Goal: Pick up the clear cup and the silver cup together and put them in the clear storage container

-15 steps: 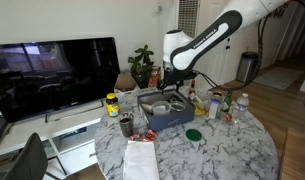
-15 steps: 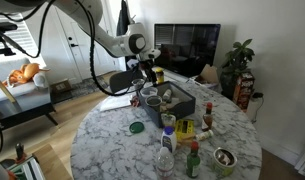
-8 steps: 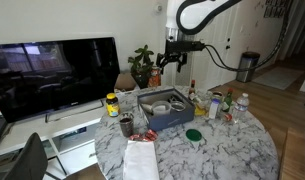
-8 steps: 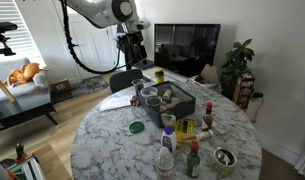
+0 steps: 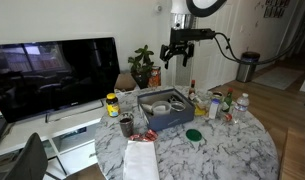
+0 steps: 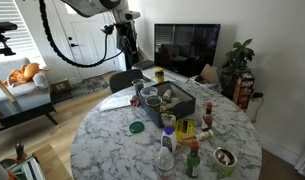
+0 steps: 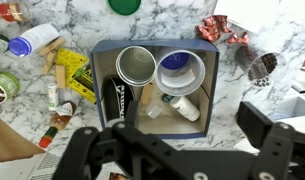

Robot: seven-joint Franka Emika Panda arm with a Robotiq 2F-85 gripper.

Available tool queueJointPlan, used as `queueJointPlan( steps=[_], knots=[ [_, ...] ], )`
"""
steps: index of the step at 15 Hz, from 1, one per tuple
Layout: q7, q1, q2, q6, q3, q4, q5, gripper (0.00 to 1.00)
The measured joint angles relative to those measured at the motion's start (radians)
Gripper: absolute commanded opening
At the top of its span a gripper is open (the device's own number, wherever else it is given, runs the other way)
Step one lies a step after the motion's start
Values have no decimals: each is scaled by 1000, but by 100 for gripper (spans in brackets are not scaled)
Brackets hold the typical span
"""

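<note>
In the wrist view I look straight down into the dark blue storage container (image 7: pixel 207 95). The silver cup (image 7: pixel 135 65) and the clear cup (image 7: pixel 180 68), bluish inside, stand side by side in it, rims up. My gripper (image 7: pixel 172 132) is open and empty, its two dark fingers spread at the bottom of the view, well above the tub. In both exterior views the gripper (image 5: pixel 175 55) (image 6: pixel 127 50) hangs high over the table, far above the container (image 5: pixel 164 120) (image 6: pixel 180 108).
A small white bottle (image 7: pixel 182 105) and a dark item (image 7: pixel 122 100) also lie in the tub. A green disc (image 5: pixel 195 134), a dark brown cup (image 5: pixel 126 125), a water bottle (image 5: pixel 242 105) and several jars crowd the marble table (image 5: pixel 222 150).
The arm has risen from just over the container to high above the table. The cups stay in the tub.
</note>
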Motion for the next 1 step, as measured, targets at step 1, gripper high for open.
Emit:
queueJointPlan(
  steps=[1],
  knots=[
    [0, -1, -2, 0, 1, -4, 0, 100]
  ],
)
